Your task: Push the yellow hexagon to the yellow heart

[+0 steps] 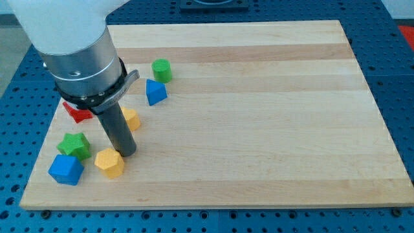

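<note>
Camera view shows my tip [127, 154] on the wooden board [259, 129] at the view's left, touching the far right edge of the yellow hexagon [109, 163]; the rod carries no gripper, so nothing is held. Just beyond the rod sits the yellow heart [131, 119], partly hidden, near the hexagon. Nearby lie a blue cube [65, 169], green star [74, 145], red block [77, 114], blue triangular block [154, 92] and green cylinder [162, 70].

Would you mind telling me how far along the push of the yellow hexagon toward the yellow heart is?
Done: my tip has reached the yellow hexagon, sitting at its upper right edge. In hand: the push itself looks barely begun, since a gap of bare board separates the hexagon from the yellow heart, which is partly hidden behind the rod. Left: move the hexagon up and to the view's right until they meet.
</note>
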